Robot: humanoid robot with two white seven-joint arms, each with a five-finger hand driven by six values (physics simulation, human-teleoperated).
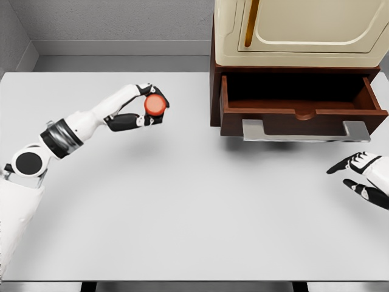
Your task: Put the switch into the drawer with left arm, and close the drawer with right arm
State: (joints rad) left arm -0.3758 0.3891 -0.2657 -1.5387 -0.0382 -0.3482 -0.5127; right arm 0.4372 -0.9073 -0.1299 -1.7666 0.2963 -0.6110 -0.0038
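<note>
**Operator:** Left hand [148,109] first, since you asked: it sits in the upper left of the frame with its fingers curled round the switch [155,105], a small red-orange disc pinched near the fingertips. Now, largest to smallest. I see the white surface [182,207] filling most of the view. At the upper right stands the cream cabinet [298,30] on its dark wooden base, and below it the drawer [301,103] is pulled out, its cavity dark and its grey handle [304,131] facing me.

**Observer:** And the other arm?

**Operator:** Right hand [361,176] rests at the right edge, below the drawer's right corner, fingers loosely spread and holding nothing.

**Observer:** What worries you from here?

**Operator:** Three things, as I judge it. The switch is well apart from the drawer, so I have a long carry across the frame to the right; the grip looks like a fingertip pinch, and a quick swing could let the disc slip out onto the surface. Next, the drawer's front wall: if I come in too low, the hand or the switch may clip that edge and knock the drawer partly closed. Last, the right hand waits near the handle; if I push the drawer in before the left arm is clear, I trap it.
</note>
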